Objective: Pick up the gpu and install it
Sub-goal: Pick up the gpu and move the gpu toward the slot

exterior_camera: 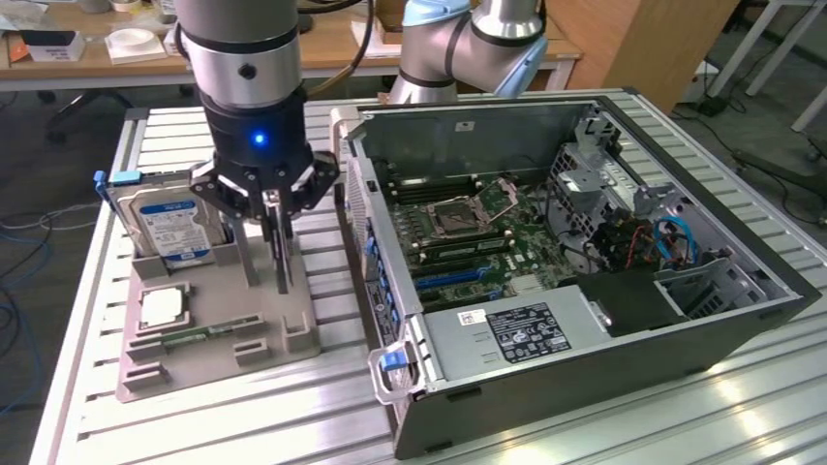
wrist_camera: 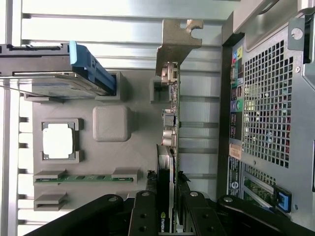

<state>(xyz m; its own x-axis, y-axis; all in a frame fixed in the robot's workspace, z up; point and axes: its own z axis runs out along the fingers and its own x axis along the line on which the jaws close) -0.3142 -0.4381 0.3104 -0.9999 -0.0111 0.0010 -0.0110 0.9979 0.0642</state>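
While the pick-up step is in hand, the black multi-link gripper (exterior_camera: 271, 201) stands over the grey moulded parts holder (exterior_camera: 207, 363) at the exterior view's left. Its jaws are drawn narrow onto the top edge of the gpu (exterior_camera: 278, 254), a thin green circuit card with a black fan block and a silver metal end bracket. The card hangs on edge above the holder, just beside the blue-labelled silver hard drive (exterior_camera: 168, 228).

In the wrist view the gripper (wrist_camera: 166, 199) clamps the fan block from both sides. The card has left its slot.

Judged from here, installation is not yet begun. The next step calls for a carry to the open black computer case (exterior_camera: 723, 329), lining the card's edge up with a blue expansion slot (exterior_camera: 452, 276).
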